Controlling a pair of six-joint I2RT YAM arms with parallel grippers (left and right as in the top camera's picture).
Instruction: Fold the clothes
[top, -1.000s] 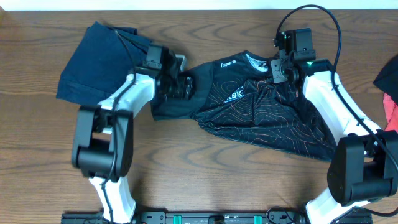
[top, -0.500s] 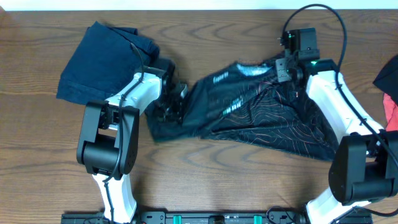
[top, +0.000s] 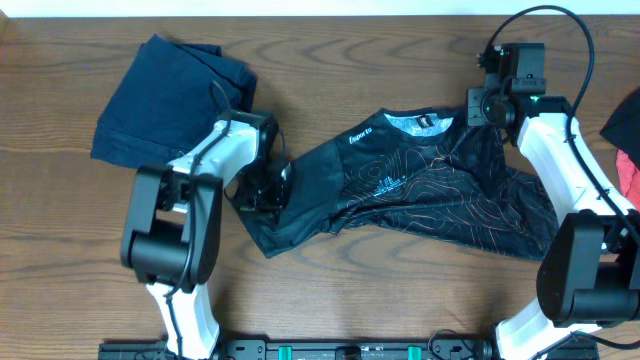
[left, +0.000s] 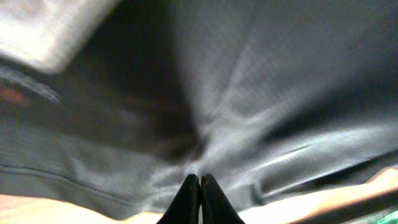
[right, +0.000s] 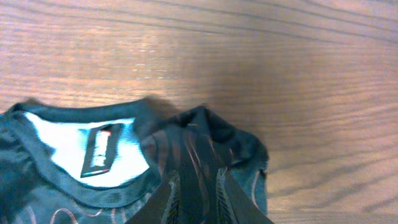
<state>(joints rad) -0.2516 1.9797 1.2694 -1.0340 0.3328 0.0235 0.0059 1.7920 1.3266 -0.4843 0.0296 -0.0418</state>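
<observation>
Though not yet folded, jersey (top: 430, 200): front up and rumpled across mid-bench, collar (top: 413, 122) toward far edge, hem toward near edge, left sleeve spread out mostly flat.
Left claw (left: 199, 186): clamped tight on that left-side cloth, wrinkles fanning out from the pinch.
Right claw (right: 199, 183): at the shoulder just right of the collar, fingers a little apart with a ridge of patterned cloth between; gripping or freed, cannot tell.
Step in hand, as judged: spreading and squaring the jersey flat before any fold.
Doing it well: draw the left edge outward and low along the bench (top: 400, 310) rather than lifting. Pull only against a firm hold at the right shoulder, otherwise the whole garment slides. Aim for the collar line parallel to the far edge and both sleeves flat. Release only once the left sleeve is fully flat.
Risk, as judged: uneven tension twisting the body, leaving a crooked first fold.
Denim garment (top: 170, 95): far left, beyond the left arm, apart from the jersey; best kept out of the pull path.
Red garment (top: 628, 150): right edge, well apart.
</observation>
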